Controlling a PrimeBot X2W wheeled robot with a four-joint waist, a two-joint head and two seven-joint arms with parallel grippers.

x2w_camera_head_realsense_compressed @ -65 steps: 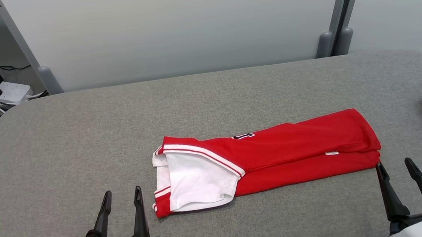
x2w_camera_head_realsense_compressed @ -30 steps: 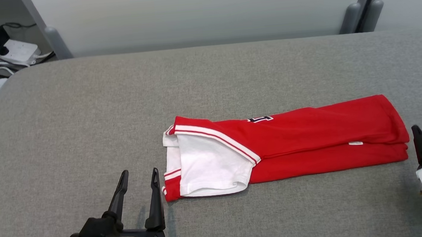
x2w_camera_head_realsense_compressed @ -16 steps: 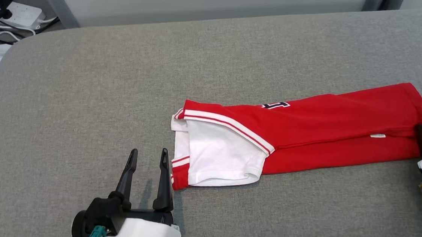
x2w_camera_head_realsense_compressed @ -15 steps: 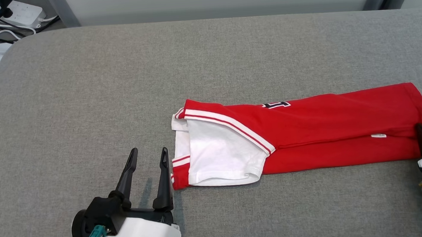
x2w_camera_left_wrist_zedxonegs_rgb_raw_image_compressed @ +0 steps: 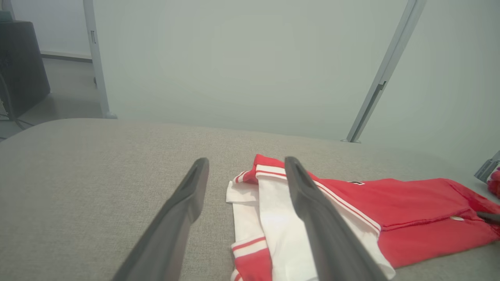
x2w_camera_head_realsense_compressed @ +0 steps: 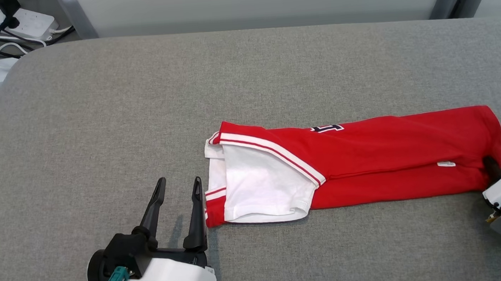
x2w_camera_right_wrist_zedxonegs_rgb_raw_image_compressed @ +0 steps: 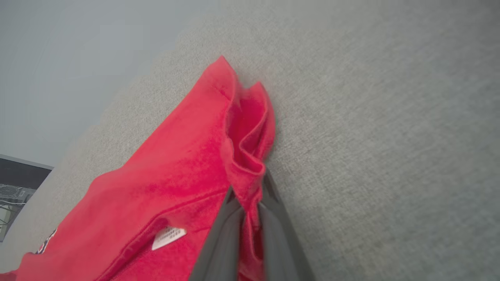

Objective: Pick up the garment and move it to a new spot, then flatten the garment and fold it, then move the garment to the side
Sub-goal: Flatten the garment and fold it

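Grip: right gripper (x2w_camera_head_realsense_compressed: 489,165) sits at the lower right of the head view, its two dark fingers pinched together on the lower right corner of the garment (x2w_camera_head_realsense_compressed: 368,158). In the right wrist view the right gripper (x2w_camera_right_wrist_zedxonegs_rgb_raw_image_compressed: 248,195) has red cloth bunched up between its fingers, and the hem stands in a loose fold just above the tips.
Free hand: left gripper (x2w_camera_head_realsense_compressed: 178,182) is at the lower left of centre in the head view, fingers spread wide and holding nothing. One finger lies just beside the garment's lower left corner; whether it touches cannot be told.
Left wrist view: left gripper (x2w_camera_left_wrist_zedxonegs_rgb_raw_image_compressed: 246,162) points at the garment's (x2w_camera_left_wrist_zedxonegs_rgb_raw_image_compressed: 410,203) white end.
Garment: folded into a long red strip, it lies flat across the centre and right of the head view. A white sleeve with red-and-white striped trim is at its left end.
Label: small white tag (x2w_camera_head_realsense_compressed: 445,164) near the pinched corner, also at the lower left of the right wrist view (x2w_camera_right_wrist_zedxonegs_rgb_raw_image_compressed: 168,236).
Table: grey fabric-covered table (x2w_camera_head_realsense_compressed: 97,125) with a rounded corner under everything.
Background: white power strip (x2w_camera_head_realsense_compressed: 22,22) with dark cables at the upper left; pale panel (x2w_camera_head_realsense_compressed: 244,2) along the top.
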